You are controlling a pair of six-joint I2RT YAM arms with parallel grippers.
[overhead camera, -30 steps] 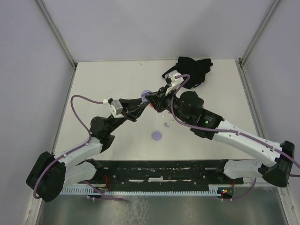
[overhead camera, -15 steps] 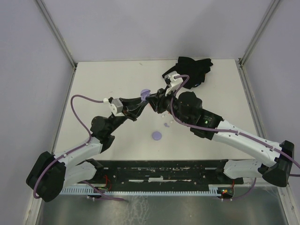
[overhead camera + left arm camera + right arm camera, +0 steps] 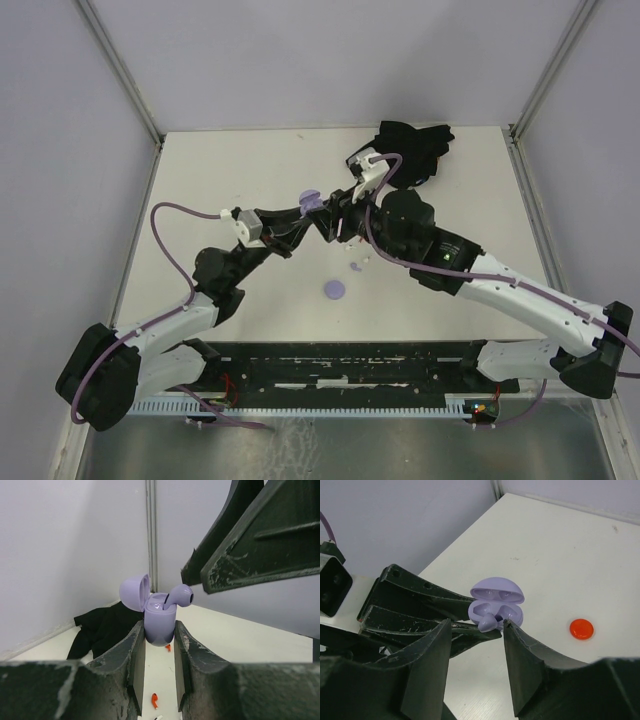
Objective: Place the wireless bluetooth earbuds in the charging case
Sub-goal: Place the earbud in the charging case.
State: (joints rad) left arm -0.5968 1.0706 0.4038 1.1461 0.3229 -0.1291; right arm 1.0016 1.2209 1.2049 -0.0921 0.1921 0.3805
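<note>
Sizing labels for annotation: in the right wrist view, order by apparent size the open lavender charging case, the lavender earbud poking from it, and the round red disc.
1. Open lavender charging case
2. Round red disc and lavender earbud: too alike to rank.

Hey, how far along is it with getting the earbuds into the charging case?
Done: the left gripper holds the lavender charging case off the table, lid open. In hand: one lavender earbud sits in a slot but sticks up, not seated; the right gripper is open close by it. Left: press it home; red earbuds lie loose on the table.
</note>
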